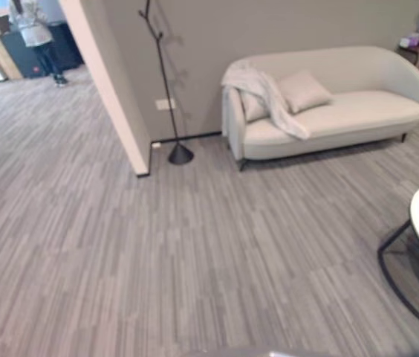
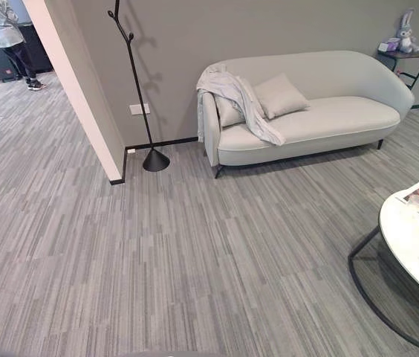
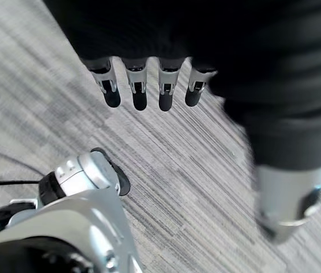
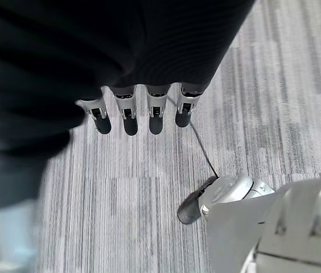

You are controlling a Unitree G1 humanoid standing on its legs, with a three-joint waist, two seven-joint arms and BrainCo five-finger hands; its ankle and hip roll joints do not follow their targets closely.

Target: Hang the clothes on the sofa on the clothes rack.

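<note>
Nothing done yet: garment (image 2: 241, 100) draped on sofa (image 2: 343, 111), rack (image 2: 131, 74) bare, my left hand (image 3: 143, 85) and right hand (image 4: 143, 108) hang with fingers relaxed apart, empty.

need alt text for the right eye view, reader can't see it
A light grey garment lies draped over the left arm of a pale sofa with two cushions, against a grey wall. A black coat rack stands empty left of it; a round white table sits at lower right, a person far back.
</note>
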